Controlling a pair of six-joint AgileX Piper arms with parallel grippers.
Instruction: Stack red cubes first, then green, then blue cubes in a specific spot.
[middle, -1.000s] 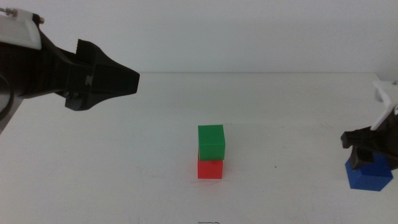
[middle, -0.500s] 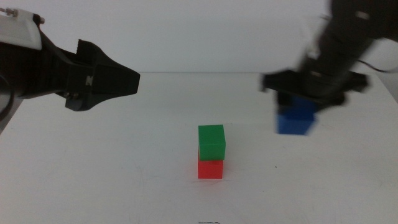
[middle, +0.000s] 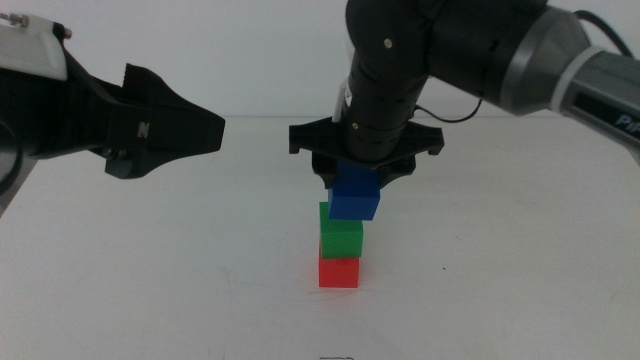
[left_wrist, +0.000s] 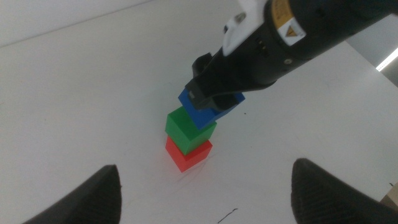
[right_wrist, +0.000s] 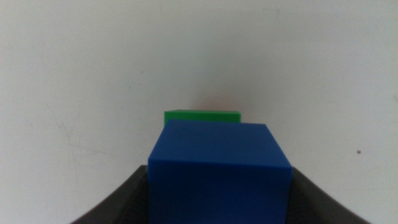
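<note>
Right gripper (middle: 357, 185) jaws clamped on blue cube (middle: 354, 201), holding it at the green cube (middle: 340, 236)'s top, offset slightly right. Green sits on red cube (middle: 338, 271), mid-worktop (middle: 200, 280). Left gripper (middle: 215, 132) up at left, jaws spread wide, empty.

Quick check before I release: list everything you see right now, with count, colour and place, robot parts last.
small matte red cube: one, red, on the white tabletop, bottom of the stack.
small matte green cube: one, green, sitting on the red cube.
small matte dark blue cube: one, dark blue, held just over the green cube, offset a little to one side; contact unclear.
plain white tabletop: one, white, under the stack.
right hand: dark, above the stack, shut on the blue cube.
left hand: dark, raised off to the left side, jaws open, holding nothing.
</note>
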